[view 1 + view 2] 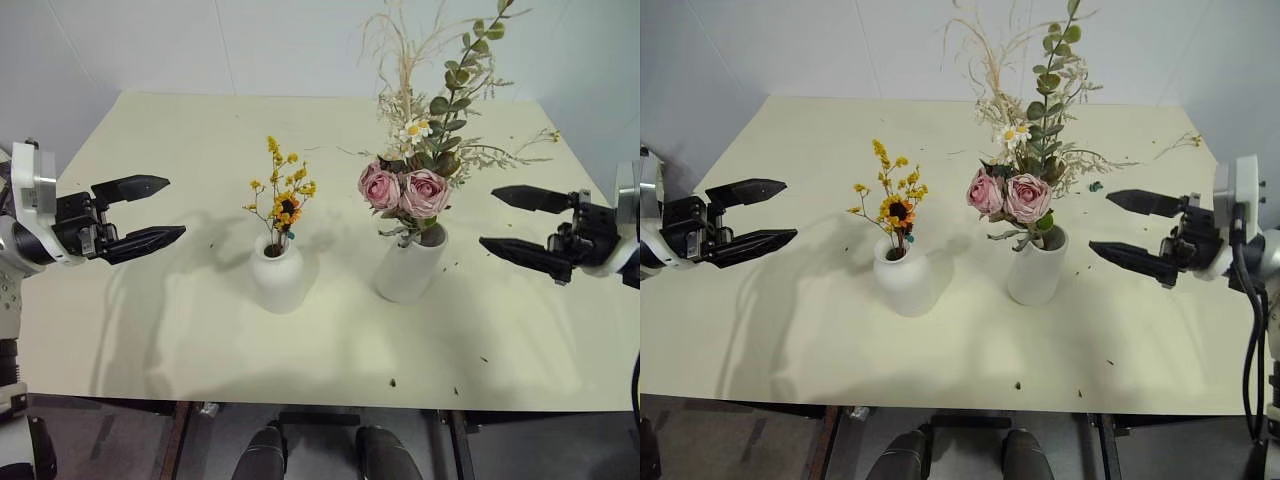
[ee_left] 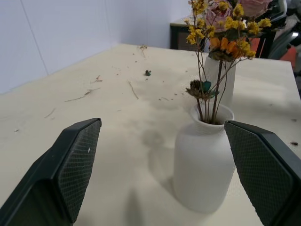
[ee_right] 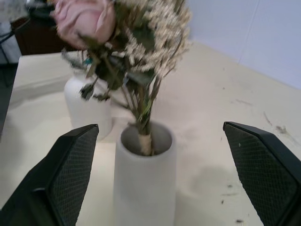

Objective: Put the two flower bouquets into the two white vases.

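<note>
No brand, label or writing is readable on any of the things in view.

There are two grippers, two vases and two bouquets, all over or on one pale table (image 1: 150, 330).

At the far left, the left gripper (image 1: 155, 210) hovers level above the table, its two black fingers spread wide with nothing between them; it is well apart from the nearest vase.

Next comes the short round-shouldered vase (image 1: 277, 274), standing upright on the table. The small bunch of yellow-orange flowers (image 1: 284, 195) stands in its narrow neck, brown stems going down into the mouth.

Just to the right stands the taller cylinder vase (image 1: 409, 265), also on the table and near the short one without touching it. The large bouquet (image 1: 420, 160) sits in its wide mouth: two pink roses in front, green leafy sprigs and pale grasses rising behind, and what looks like one small white daisy, though it is too small to be sure.

At the far right, the right gripper (image 1: 508, 222) hovers level, fingers spread wide and empty, clear of the tall vase.

Small dark crumbs of plant debris (image 1: 393, 382) lie scattered on the table, mostly toward the near edge and the far right corner.
</note>
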{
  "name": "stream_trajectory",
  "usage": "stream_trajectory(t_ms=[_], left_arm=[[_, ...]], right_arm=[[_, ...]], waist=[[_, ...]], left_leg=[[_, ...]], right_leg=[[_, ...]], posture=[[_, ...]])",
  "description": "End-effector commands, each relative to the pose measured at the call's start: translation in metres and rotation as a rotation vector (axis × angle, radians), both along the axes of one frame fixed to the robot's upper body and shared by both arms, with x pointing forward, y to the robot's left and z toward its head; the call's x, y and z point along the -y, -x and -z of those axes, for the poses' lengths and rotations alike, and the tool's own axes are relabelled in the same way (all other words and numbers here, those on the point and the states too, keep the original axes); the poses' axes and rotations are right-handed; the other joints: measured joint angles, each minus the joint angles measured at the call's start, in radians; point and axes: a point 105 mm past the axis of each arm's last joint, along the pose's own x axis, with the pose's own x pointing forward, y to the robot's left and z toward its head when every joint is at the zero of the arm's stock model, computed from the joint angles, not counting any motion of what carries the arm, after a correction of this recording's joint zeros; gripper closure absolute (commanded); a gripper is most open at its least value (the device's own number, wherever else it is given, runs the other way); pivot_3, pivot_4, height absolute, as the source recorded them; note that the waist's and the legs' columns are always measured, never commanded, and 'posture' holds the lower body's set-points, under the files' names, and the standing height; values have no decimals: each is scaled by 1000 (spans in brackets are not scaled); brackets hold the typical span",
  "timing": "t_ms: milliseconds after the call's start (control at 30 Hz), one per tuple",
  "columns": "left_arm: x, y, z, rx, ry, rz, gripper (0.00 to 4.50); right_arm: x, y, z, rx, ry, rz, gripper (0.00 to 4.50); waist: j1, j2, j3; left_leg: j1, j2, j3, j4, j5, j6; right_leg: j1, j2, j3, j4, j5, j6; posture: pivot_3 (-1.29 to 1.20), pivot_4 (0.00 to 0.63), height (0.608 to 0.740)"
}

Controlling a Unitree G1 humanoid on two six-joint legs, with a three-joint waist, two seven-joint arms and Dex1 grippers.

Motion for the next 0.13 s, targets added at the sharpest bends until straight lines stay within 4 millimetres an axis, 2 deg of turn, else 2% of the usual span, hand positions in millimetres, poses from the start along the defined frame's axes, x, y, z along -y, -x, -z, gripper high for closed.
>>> stream_trajectory(t_ms=[33, 133], left_arm=[[4, -4, 5, 24, 1, 12, 23], [7, -11, 10, 39, 33, 3, 23]], right_arm=[[1, 15, -7, 62, 62, 3, 0], [3, 21, -6, 89, 92, 34, 0]], waist=[[-1, 0, 0], [-1, 0, 0]], left_leg=[[0, 0, 0, 0, 0, 0], [0, 0, 0, 1, 0, 0]], right_leg=[[0, 0, 0, 0, 0, 0], [0, 0, 0, 1, 0, 0]], posture=[[0, 150, 740], [0, 150, 740]])
